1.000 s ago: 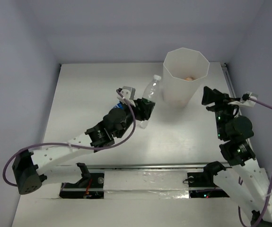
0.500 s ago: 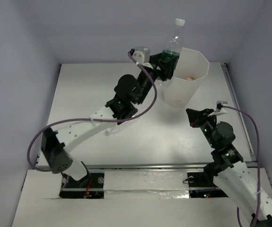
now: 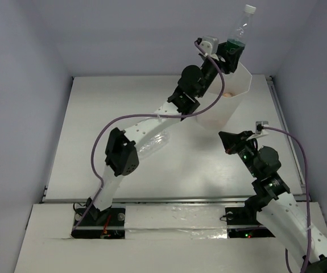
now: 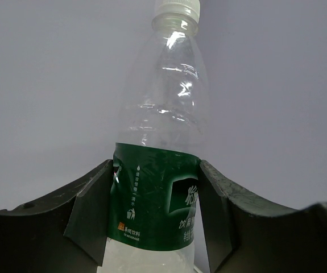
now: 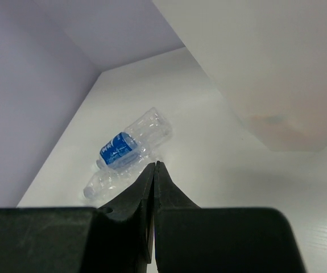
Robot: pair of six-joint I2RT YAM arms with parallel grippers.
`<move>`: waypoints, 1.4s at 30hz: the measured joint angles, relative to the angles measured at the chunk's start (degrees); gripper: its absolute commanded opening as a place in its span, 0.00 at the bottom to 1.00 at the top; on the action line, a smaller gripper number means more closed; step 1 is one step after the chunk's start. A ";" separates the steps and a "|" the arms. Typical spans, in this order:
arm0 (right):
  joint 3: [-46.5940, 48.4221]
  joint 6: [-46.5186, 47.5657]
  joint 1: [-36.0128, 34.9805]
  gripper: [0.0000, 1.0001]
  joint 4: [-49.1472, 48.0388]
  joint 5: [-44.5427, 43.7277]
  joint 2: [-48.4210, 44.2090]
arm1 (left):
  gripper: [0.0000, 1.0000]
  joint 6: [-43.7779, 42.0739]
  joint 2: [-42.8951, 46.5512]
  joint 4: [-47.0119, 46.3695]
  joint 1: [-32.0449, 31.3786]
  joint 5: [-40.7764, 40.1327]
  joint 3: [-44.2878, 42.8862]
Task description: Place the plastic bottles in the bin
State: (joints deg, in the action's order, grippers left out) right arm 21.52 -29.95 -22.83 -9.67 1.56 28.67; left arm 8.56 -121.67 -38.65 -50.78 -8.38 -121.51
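My left gripper (image 3: 235, 51) is shut on a clear bottle with a green label and white cap (image 3: 241, 25). It holds the bottle upright, high over the bin's rim. In the left wrist view the bottle (image 4: 157, 187) stands between both fingers (image 4: 92, 210). The tall white bin (image 3: 231, 107) stands at the back right, partly hidden by the left arm, with something orange (image 3: 227, 95) inside. My right gripper (image 3: 227, 140) is shut and empty, low in front of the bin (image 5: 265, 68). A blue-labelled bottle (image 5: 130, 143) and a clear one (image 5: 103, 181) lie ahead of it.
The clear bottles lie on the white table under the left arm's forearm (image 3: 152, 145). Grey walls enclose the table on the left, back and right. A rail runs along the near edge (image 3: 169, 200).
The left arm has lifted the green-labelled bottle from above the table up and to the right, above the bin. The right gripper has swung left and down, in front of the bin.
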 measured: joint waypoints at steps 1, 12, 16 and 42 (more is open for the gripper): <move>0.00 0.00 0.00 0.02 -0.22 0.20 -0.15 | 0.53 0.20 -2.49 0.76 0.31 0.63 -3.02; -0.50 0.13 0.00 0.02 -1.99 1.44 -0.11 | 0.91 -0.24 -7.96 3.30 1.14 2.75 -1.60; -0.72 0.13 0.00 0.02 -2.16 1.46 -0.11 | 0.91 -1.11 -4.31 2.54 1.14 2.69 6.93; -0.74 0.11 -0.07 0.07 -2.36 1.44 -0.52 | 0.89 4.59 43.32 22.86 2.36 -17.90 78.05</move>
State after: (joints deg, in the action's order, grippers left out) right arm 20.78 -29.85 -22.90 -12.03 3.01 28.14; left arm 13.15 -78.35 -15.79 -48.42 -26.28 -43.46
